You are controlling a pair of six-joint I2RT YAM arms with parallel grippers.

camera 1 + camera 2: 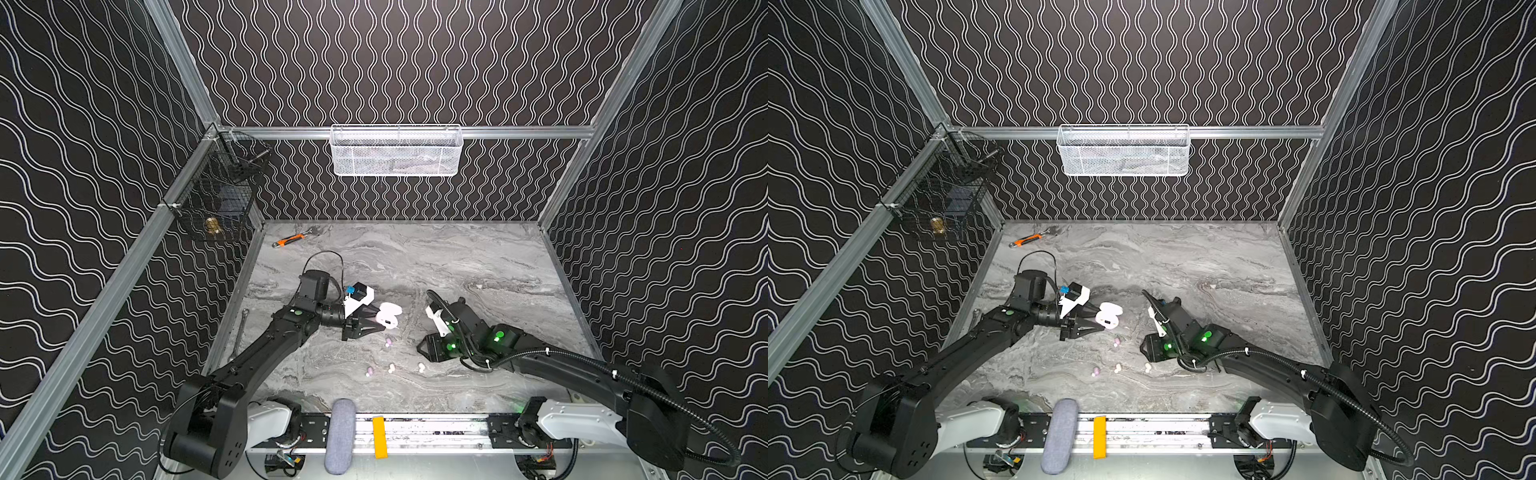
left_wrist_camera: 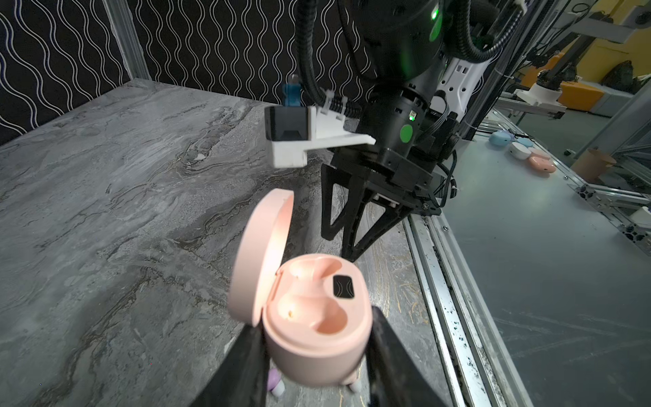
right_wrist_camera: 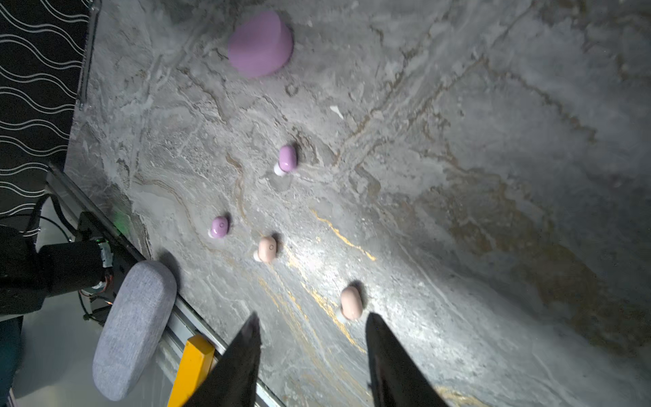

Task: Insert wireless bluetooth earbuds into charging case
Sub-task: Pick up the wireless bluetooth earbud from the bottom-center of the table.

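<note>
The left end effector (image 2: 315, 331) clamps the lid-open pale pink oval plastic charging case (image 2: 310, 303), sockets up for loading, while the right end effector (image 3: 311, 319), parted and apparently empty, hovers over lilac and cream rounded plastic earbuds (image 3: 351, 303) near the front edge of the table (image 1: 457, 257).

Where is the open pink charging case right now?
The pink charging case is held, lid open, in the left end effector, left of centre on the table in both top views, just beyond a lilac earbud.

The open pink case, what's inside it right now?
Nothing: both wells of the pink case sit empty, a small black panel beside them. Its near rim hides the wells' closest walls.
</note>
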